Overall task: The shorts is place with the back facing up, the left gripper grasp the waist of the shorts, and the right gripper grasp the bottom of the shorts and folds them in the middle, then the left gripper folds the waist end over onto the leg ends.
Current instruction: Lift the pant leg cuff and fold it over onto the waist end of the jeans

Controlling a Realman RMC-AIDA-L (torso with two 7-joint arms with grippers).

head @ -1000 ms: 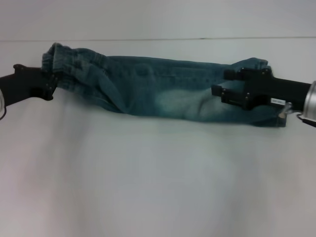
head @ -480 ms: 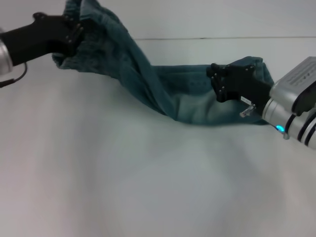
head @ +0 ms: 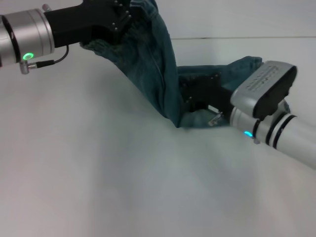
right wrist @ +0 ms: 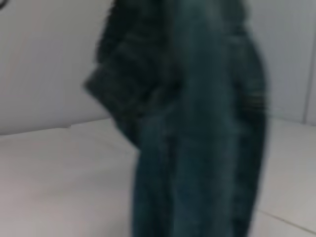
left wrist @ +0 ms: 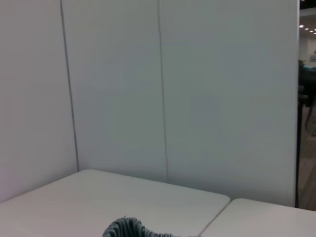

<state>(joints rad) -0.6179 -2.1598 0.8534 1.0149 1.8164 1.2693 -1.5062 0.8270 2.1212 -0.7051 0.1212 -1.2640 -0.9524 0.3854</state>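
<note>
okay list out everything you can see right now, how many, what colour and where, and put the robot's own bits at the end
blue faded-wash denim shorts: one, blue, folded lengthwise, draped from the raised end at upper left down to the table near centre
ruffled elastic waist: one, blue, lifted off the table at the left gripper
white table: one, white, under everything
pale wall panels: several, off-white, behind the table
left gripper: one, black with silver wrist, raised at upper left, shut on the waist
right gripper: one, black with grey-silver wrist, low at right on the leg-end denim
</note>
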